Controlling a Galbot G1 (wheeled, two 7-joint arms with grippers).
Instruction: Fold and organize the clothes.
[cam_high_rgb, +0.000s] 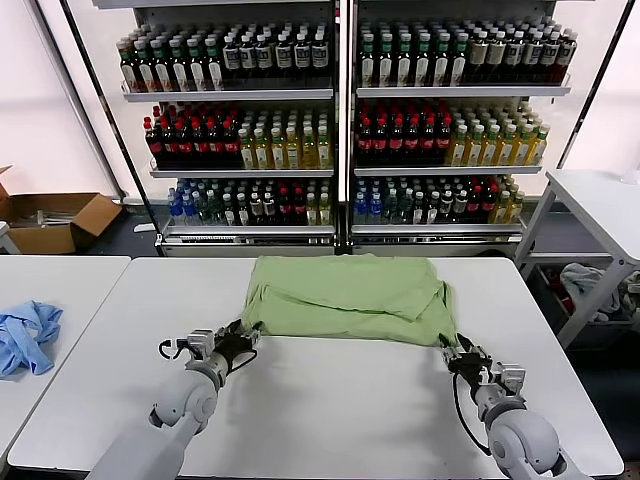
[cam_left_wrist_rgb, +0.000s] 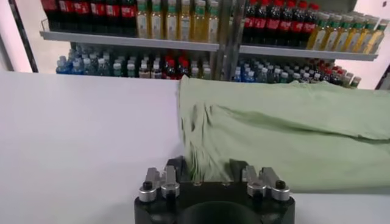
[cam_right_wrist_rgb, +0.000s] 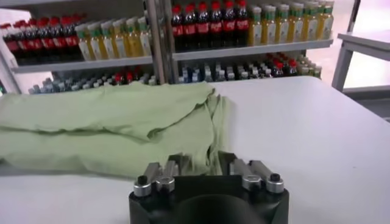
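Your light green polo shirt (cam_high_rgb: 350, 298) lies folded into a wide band on the white table (cam_high_rgb: 330, 400), toward its far edge, its near hem running straight across. Taking the shirt as the landmark: the left gripper (cam_high_rgb: 243, 337) sits at its near left corner, and in the left wrist view the cloth (cam_left_wrist_rgb: 274, 131) runs down between the fingers (cam_left_wrist_rgb: 172, 167), which are closing on that corner. The right gripper (cam_high_rgb: 452, 351) sits at the shirt's near right corner; in the right wrist view the bunched edge (cam_right_wrist_rgb: 122, 125) passes between its fingers (cam_right_wrist_rgb: 226, 159), which are closing on the fabric.

Behind the shirt stand shelves (cam_high_rgb: 340, 95) packed with rows of bottles (cam_high_rgb: 400, 135), dark, red-capped, yellow and blue, filling every tier you can see. Far to the shirt's left, an open cardboard box (cam_high_rgb: 55, 220) sits on the floor; what it holds you cannot tell.

In front of the shirt the table is bare white surface out to its near edge. To the shirt's left, across a narrow gap, a second table (cam_high_rgb: 50, 275) carries a crumpled light blue garment (cam_high_rgb: 28, 335). To the shirt's right, past the table's edge, stands another white table (cam_high_rgb: 600, 200).
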